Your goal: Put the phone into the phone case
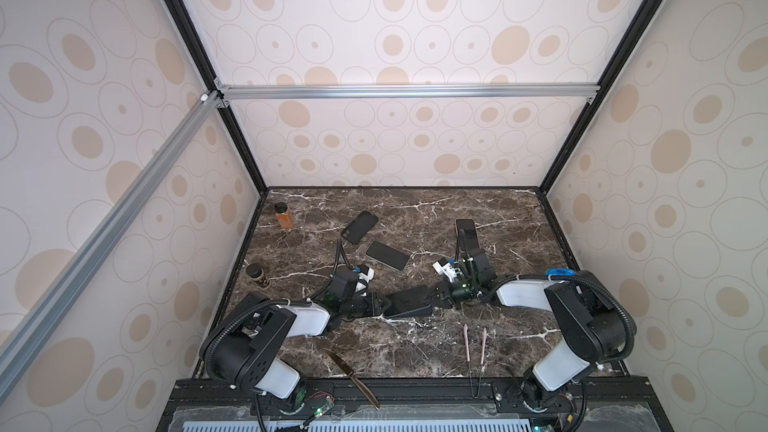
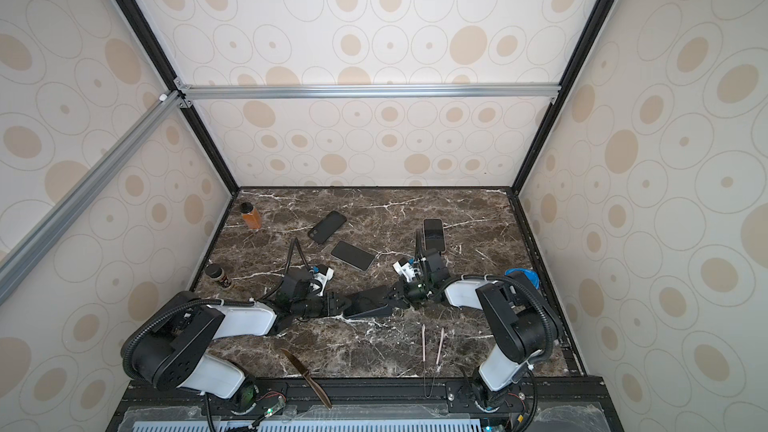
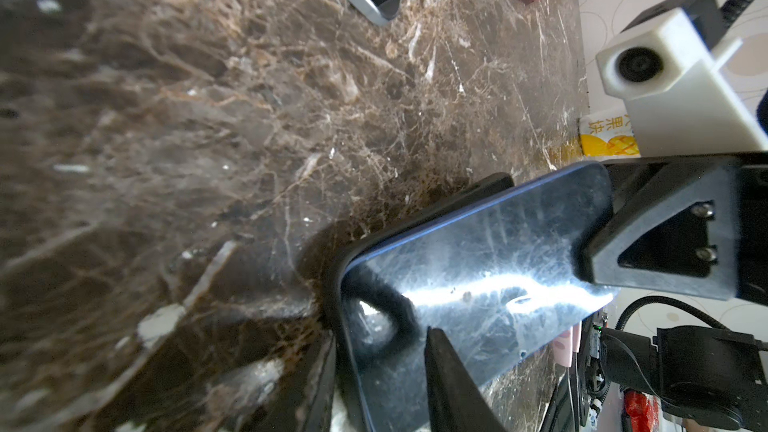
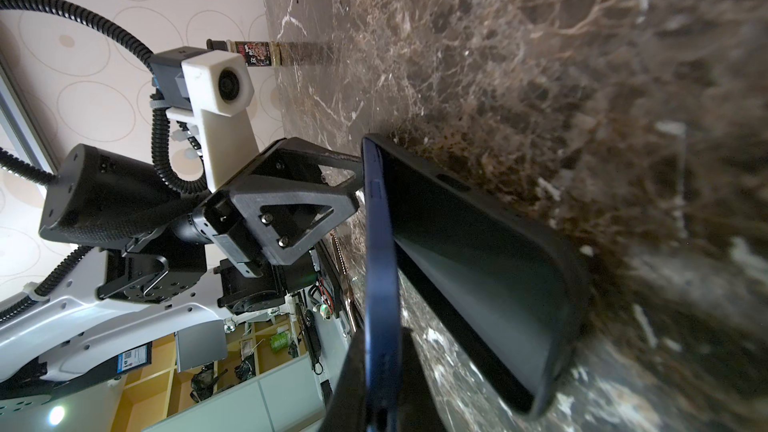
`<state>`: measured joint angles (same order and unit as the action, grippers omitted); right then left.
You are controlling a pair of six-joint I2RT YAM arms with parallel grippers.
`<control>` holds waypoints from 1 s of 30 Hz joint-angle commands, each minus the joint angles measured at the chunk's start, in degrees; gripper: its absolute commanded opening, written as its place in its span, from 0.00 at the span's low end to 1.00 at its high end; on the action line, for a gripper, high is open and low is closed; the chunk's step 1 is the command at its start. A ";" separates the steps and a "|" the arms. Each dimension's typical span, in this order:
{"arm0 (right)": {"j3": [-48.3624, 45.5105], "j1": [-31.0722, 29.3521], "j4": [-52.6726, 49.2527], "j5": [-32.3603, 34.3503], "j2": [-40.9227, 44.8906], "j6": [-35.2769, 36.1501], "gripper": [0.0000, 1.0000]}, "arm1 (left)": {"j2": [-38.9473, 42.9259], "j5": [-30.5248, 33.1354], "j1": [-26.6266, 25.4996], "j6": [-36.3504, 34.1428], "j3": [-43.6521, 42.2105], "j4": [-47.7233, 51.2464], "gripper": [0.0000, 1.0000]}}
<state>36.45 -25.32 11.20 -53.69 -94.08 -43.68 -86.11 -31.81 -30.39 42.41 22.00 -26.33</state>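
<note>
A dark blue phone (image 4: 380, 243) is held at a slight tilt, and my right gripper (image 4: 382, 338) is shut on one end of it. The black phone case (image 4: 478, 251) splays away from the phone at that end, making a V. At the far end the phone (image 3: 478, 284) sits inside the case rim (image 3: 336, 284). There my left gripper (image 3: 378, 351) clamps both, one finger on the phone's face and one behind the case. In both top views the grippers (image 1: 384, 305) (image 1: 432, 295) meet mid-table with the phone (image 1: 409, 297) above the case (image 1: 411, 312).
Another black case (image 1: 359, 227) and two more phones (image 1: 387, 255) (image 1: 466, 234) lie further back. An orange bottle (image 1: 284, 216) and a dark jar (image 1: 257, 275) stand by the left wall. A knife (image 1: 352, 378) and pink tongs (image 1: 476, 351) lie near the front edge.
</note>
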 commanded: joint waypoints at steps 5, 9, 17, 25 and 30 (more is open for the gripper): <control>1.20 -2.01 -3.55 5.28 -3.21 -0.12 0.01 | -0.77 -2.70 -1.06 0.32 -0.56 -3.03 0.35; 2.48 -2.70 -7.16 7.04 -3.40 1.96 0.04 | -1.25 -2.07 -0.99 -0.01 -0.55 -2.90 0.31; 4.39 -3.15 -15.69 13.53 -1.40 6.80 0.05 | -1.46 -2.12 -1.13 -0.10 -1.34 -2.60 0.28; 5.98 -4.08 -19.44 15.75 -2.35 9.44 0.12 | -0.91 -1.70 -1.10 -0.48 -1.61 -0.39 0.25; 6.52 -4.43 -20.51 16.70 -3.04 10.22 0.17 | -0.65 -0.90 -1.29 -0.33 -2.35 0.81 0.19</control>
<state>43.18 -27.90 -3.49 -44.75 -94.61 -34.92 -86.41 -29.47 -30.22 42.61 20.62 -27.97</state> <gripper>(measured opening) 0.171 0.190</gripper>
